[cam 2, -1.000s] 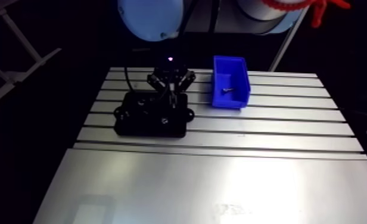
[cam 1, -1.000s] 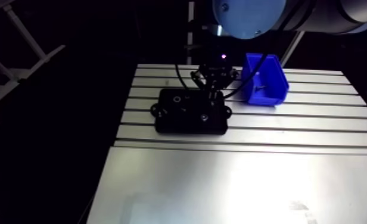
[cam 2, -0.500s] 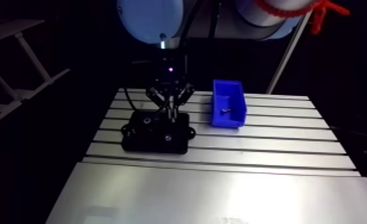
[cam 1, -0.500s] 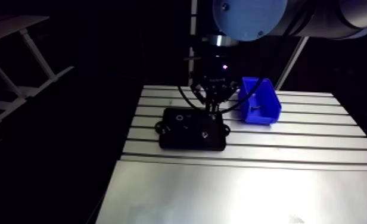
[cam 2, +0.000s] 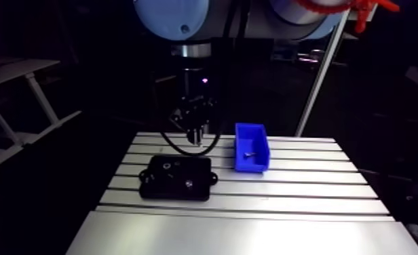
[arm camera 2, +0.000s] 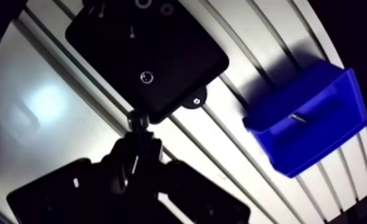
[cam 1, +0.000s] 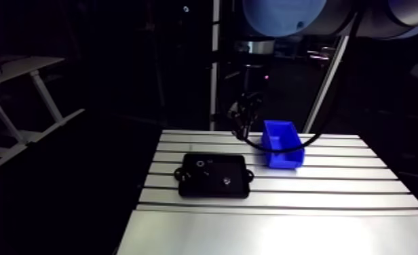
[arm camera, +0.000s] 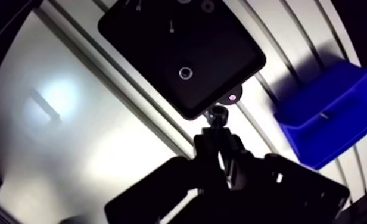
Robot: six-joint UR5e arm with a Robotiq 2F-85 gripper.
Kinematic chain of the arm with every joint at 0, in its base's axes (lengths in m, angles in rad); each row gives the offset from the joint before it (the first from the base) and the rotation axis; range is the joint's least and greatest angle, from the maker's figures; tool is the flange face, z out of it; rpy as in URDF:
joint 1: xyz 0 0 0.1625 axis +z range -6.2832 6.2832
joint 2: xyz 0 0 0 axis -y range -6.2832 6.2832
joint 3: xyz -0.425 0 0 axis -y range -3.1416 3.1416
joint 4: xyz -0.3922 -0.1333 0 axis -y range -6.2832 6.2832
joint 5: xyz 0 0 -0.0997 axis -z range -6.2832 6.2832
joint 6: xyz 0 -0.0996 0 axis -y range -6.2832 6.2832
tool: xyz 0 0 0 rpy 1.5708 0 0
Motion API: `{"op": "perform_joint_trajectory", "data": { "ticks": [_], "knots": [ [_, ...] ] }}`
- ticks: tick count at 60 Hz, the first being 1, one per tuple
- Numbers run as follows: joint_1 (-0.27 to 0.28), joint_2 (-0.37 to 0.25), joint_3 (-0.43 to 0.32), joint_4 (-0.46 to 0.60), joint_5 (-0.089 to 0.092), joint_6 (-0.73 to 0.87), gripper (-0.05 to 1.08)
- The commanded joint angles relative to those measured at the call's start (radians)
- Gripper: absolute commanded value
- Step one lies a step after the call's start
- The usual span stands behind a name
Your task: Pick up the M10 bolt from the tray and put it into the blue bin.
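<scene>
The gripper (arm camera: 220, 133), clamped on the bolt (arm camera: 219, 114) whose head pokes out past its fingertips, hangs well above the desk (arm camera: 72, 137), over the edge of the black tray (arm camera: 162, 53) nearest the blue bin (arm camera 2: 308, 154), which holds a small screw (arm camera 2: 298, 117).

We log the table (cam 1: 320, 200) as bare aluminium, smooth, with a bright brushed sheen. Tray (arm camera: 162, 65) looks like matt black plastic; a small ring (arm camera: 185, 72) in it glints like metal. Blue bin (arm camera: 335, 134) is smooth plastic, slightly glossy. Bolt (arm camera: 220, 112) is dull grey metal. Fingers (arm camera: 208, 146) are matt black.
</scene>
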Motion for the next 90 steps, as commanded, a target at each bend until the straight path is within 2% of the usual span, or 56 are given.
{"op": "perform_joint_trajectory", "data": {
  "ticks": [1,5,9,14,18,29,39,50,54,90],
  "knots": [
    [-0.071,-0.033,-0.057,0.051,-0.006,-0.417,1.06],
    [-0.138,-0.033,-0.084,0.051,-0.002,-0.579,1.06],
    [-0.172,-0.025,-0.099,0.047,0.003,-0.676,1.06],
    [-0.186,-0.009,-0.112,0.043,-0.001,-0.748,1.06],
    [-0.208,0.038,-0.137,0.032,-0.003,-0.829,1.07],
    [-0.251,0.099,-0.186,0.0,-0.001,-0.965,1.07],
    [-0.268,0.154,-0.229,-0.024,-0.001,-0.978,1.07],
    [-0.267,0.217,-0.235,-0.096,-0.003,-0.981,1.07],
    [-0.268,0.23,-0.235,-0.103,-0.007,-0.984,1.07],
    [-0.245,0.312,-0.235,-0.192,-0.009,-0.974,1.07]
  ]
}}
